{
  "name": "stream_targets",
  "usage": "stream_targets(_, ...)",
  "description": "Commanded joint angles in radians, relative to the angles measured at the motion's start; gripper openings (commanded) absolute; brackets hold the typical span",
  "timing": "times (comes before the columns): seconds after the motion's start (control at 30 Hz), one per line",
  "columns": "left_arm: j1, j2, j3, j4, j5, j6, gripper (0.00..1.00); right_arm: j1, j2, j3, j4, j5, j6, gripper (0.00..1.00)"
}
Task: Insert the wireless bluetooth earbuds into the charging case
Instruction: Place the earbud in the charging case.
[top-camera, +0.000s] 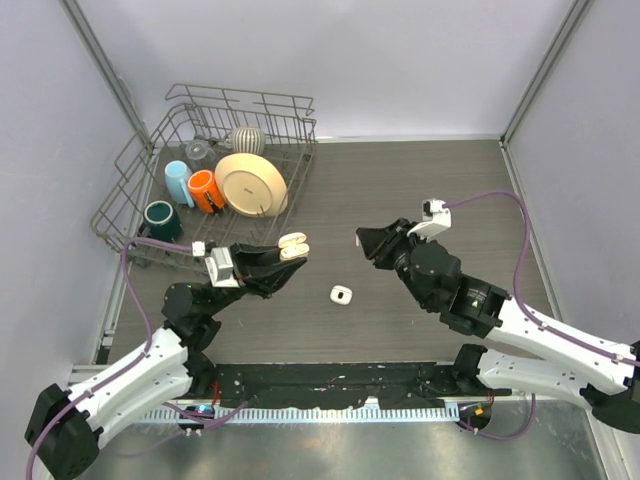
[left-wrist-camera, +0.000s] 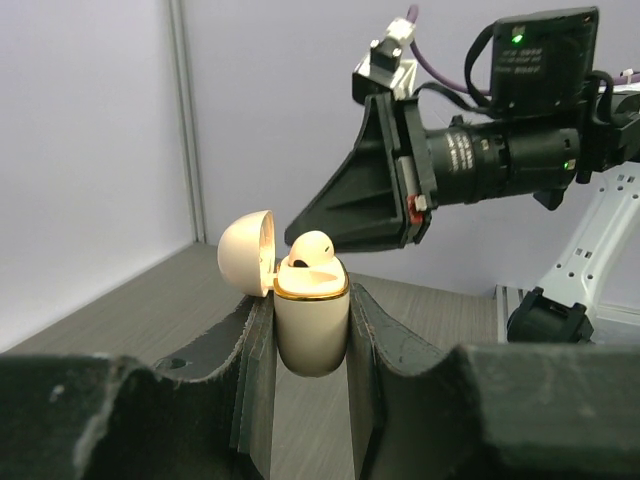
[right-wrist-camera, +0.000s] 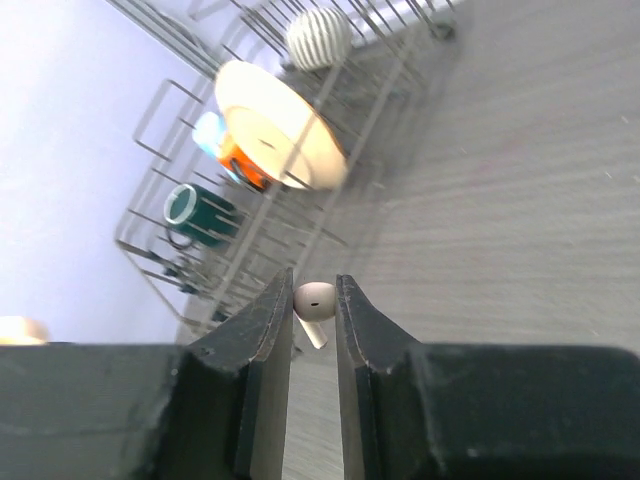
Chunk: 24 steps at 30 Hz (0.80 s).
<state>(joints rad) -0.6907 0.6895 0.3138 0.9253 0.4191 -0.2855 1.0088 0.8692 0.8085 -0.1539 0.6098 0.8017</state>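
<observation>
My left gripper (top-camera: 288, 258) was clamped on the charging case (left-wrist-camera: 312, 330), holding it upright above the table with its lid tipped open toward the back. One earbud (left-wrist-camera: 308, 248) sat in the case's mouth. My right gripper (top-camera: 366, 241), just right of the case, had its jaws pinched narrow on a second earbud (right-wrist-camera: 314, 300). A small white object (top-camera: 342, 294) lay on the table (top-camera: 420, 190) between my arms, nearer than both grippers. The dish rack (top-camera: 140, 190) stood at the far left.
</observation>
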Motion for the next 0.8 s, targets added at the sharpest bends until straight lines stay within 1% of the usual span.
stream_targets(0.0,0.002,0.016,0.005,0.089,-0.009,-0.012,0.00,0.057,-0.022,-0.009,0.256,0.103,-0.099,0.01)
stream_targets(0.13,0.002,0.018,-0.001,0.093,-0.014,-0.011,0.00,0.154,-0.036,-0.005,0.411,0.133,-0.186,0.01)
stream_targets(0.2,0.002,0.018,0.001,0.095,-0.016,-0.009,0.00,0.184,-0.032,0.003,0.456,0.136,-0.238,0.01)
stream_targets(0.23,0.002,0.021,0.001,0.096,-0.014,-0.006,0.00,0.194,-0.021,0.006,0.497,0.127,-0.251,0.01)
stream_targets(0.33,0.002,0.025,0.004,0.101,-0.008,-0.004,0.00,0.223,0.011,0.030,0.548,0.081,-0.292,0.01)
stream_targets(0.53,0.002,0.038,0.007,0.109,-0.002,-0.009,0.00,0.260,0.085,0.096,0.611,-0.014,-0.349,0.01)
stream_targets(0.77,0.002,0.048,0.013,0.112,0.009,-0.014,0.00,0.289,0.168,0.162,0.619,-0.068,-0.366,0.01)
